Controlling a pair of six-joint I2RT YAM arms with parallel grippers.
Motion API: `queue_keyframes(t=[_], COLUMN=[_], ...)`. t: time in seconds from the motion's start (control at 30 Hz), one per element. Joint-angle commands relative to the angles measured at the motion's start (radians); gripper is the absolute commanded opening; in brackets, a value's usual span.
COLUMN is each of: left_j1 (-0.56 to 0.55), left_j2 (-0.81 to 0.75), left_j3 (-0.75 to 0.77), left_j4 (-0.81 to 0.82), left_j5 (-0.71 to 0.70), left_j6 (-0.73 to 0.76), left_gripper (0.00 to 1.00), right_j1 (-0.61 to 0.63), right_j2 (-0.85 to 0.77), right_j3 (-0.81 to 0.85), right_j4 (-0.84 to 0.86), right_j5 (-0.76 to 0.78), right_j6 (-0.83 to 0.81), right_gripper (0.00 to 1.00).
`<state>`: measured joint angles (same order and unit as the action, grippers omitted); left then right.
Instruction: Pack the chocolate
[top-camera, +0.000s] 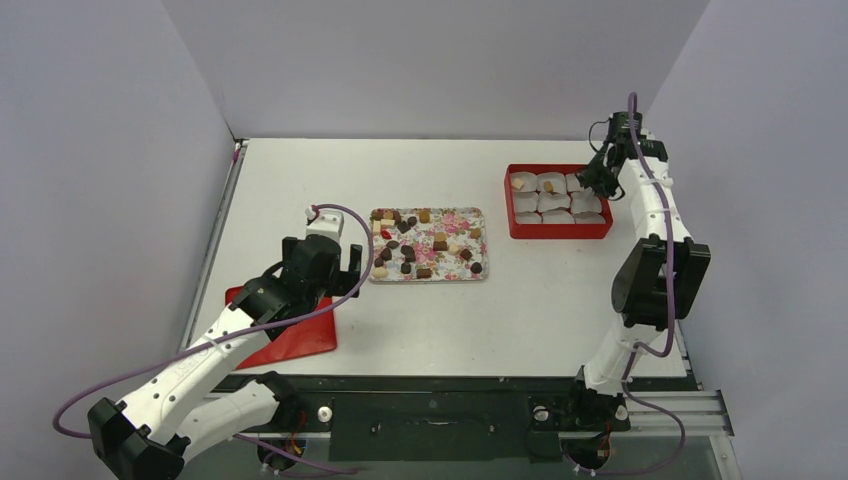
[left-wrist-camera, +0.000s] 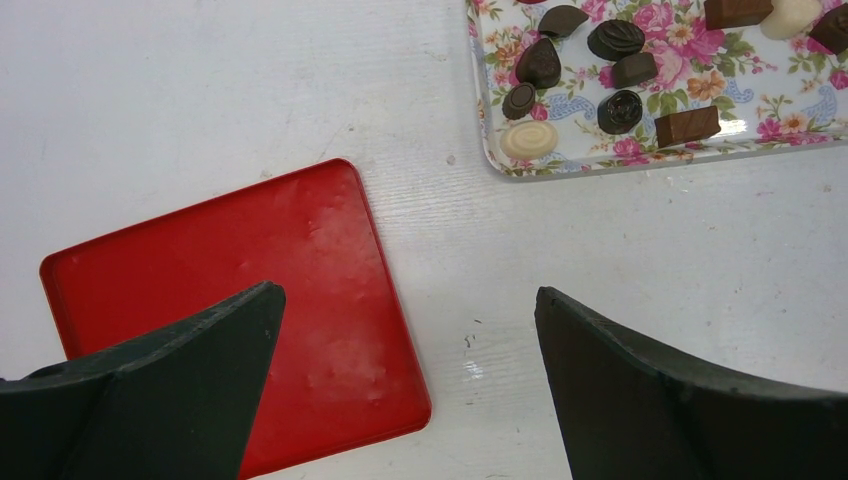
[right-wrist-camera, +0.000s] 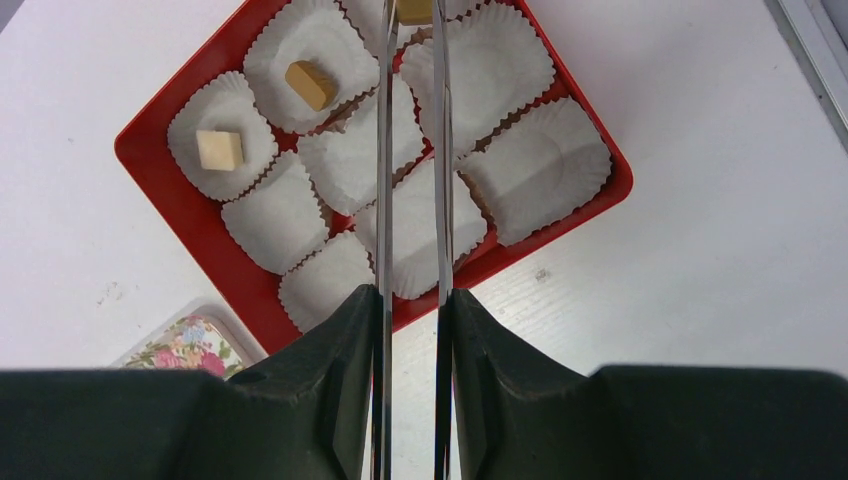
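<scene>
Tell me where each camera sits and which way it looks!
Top: high behind the arms, facing down at the table; both arms show.
Left wrist: faces down past open left gripper at red lid, flowered tray.
Right wrist: faces down past right gripper, pinching a tan chocolate, at red box.
Both wrists see the flowered tray.

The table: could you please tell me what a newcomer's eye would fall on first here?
Probably the floral tray in the middle of the table, scattered with dark, tan and cream chocolates. Next, the red box of white paper cups at the far right, where the right gripper pinches a tan chocolate above it.
</scene>
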<state>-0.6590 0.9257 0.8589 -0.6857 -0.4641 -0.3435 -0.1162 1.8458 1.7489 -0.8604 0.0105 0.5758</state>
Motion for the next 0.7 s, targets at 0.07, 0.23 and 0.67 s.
queue_keyframes(t=[0.07,0.23,0.67], left_j1=[0.006,0.006,0.007], left_j2=[-0.002,0.002,0.009], left_j3=[0.001,0.002,0.002], left_j4=[0.017,0.016,0.017], left_j5=[0.003,0.000,0.001], left_j6=[0.009,0.009,0.008], left_gripper=[0.96,0.96,0.96], right_j1=[-0.007,-0.007,-0.007], right_j2=[0.042,0.081,0.156], right_j3=[0.086,0.098,0.153], right_j4=[0.048,0.060,0.070], right_j5=[-0.001,0.004,0.002], right_j6=[0.020,0.026,0.036], right_gripper=[0.24,0.24,0.26])
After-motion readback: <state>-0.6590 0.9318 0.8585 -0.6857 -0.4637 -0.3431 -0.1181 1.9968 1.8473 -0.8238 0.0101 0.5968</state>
